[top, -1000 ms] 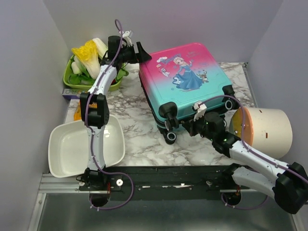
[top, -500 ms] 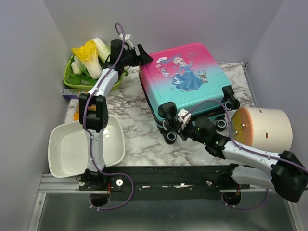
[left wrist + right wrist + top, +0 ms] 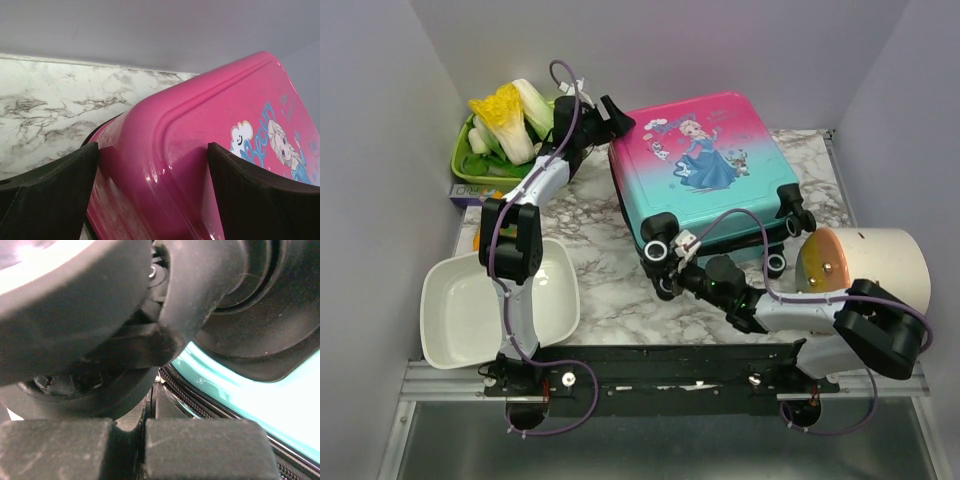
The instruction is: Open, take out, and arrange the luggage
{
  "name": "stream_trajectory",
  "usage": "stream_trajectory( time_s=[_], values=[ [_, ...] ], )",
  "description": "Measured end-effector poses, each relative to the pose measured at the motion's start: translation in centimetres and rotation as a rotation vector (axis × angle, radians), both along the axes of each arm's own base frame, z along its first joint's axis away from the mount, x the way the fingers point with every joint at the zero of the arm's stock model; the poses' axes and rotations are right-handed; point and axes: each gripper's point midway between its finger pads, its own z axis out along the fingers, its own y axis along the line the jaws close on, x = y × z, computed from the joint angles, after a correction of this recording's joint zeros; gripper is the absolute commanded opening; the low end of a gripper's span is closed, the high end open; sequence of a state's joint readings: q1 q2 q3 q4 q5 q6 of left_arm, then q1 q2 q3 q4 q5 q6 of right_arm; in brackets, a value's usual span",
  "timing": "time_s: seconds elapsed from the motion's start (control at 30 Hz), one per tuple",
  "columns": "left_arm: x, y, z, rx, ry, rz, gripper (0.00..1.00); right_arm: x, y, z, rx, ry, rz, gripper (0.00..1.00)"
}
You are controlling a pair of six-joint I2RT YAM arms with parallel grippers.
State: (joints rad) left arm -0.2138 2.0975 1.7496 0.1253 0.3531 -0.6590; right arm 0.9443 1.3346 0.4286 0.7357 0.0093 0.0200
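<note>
Two hands attend the luggage point(image 3: 705, 165), lying flat on the surface point(image 3: 600, 270). My left hand point(image 3: 607, 112) stands wide astride its pink corner. My right hand point(image 3: 670, 262) is closed beside a wheel point(image 3: 658, 248). Rigid, slippery shell, probably light: work at the zipper point(image 3: 200, 400).

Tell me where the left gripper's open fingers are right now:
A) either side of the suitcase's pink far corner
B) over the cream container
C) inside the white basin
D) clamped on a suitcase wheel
A: in the left wrist view the pink corner of the luggage sits between the spread fingers of the left gripper.
</note>
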Motion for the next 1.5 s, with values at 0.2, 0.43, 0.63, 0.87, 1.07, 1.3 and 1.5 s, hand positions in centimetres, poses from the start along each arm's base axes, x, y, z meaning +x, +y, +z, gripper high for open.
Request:
stream_trajectory(
  time_s=[0.2, 0.43, 0.63, 0.87, 1.07, 1.3, 1.5],
  values=[
    [-0.2, 0.1, 0.0, 0.007, -0.009, 0.049, 0.93, 0.0, 2.3, 0.2, 0.012, -0.007, -0.079, 0.01],
    [-0.7, 0.2, -0.1, 0.017, -0.002, 0.068, 0.93, -0.5, 1.7, 0.5, -0.201, -0.189, -0.189, 0.01],
    [-0.6, 0.3, -0.3, 0.02, 0.003, 0.088, 0.91, -0.1, 3.1, 0.6, -0.421, -0.313, -0.204, 0.01],
    [-1.4, 0.7, -0.5, 0.012, 0.005, 0.108, 0.95, 0.2, 4.6, 0.5, -0.454, -0.3, -0.206, 0.01],
    [-3.3, 1.1, 0.1, 0.025, 0.021, 0.078, 0.95, -0.7, 1.0, 0.3, -0.306, -0.154, -0.233, 0.01],
    [-6.0, 2.2, 0.2, 0.042, 0.042, 0.083, 0.96, 1.1, -7.6, -0.4, -0.161, 0.046, -0.354, 0.01],
    [-7.2, 2.7, 0.0, 0.031, 0.05, 0.087, 0.96, 5.0, -14.0, 0.0, -0.107, 0.122, -0.53, 0.01]
  ],
)
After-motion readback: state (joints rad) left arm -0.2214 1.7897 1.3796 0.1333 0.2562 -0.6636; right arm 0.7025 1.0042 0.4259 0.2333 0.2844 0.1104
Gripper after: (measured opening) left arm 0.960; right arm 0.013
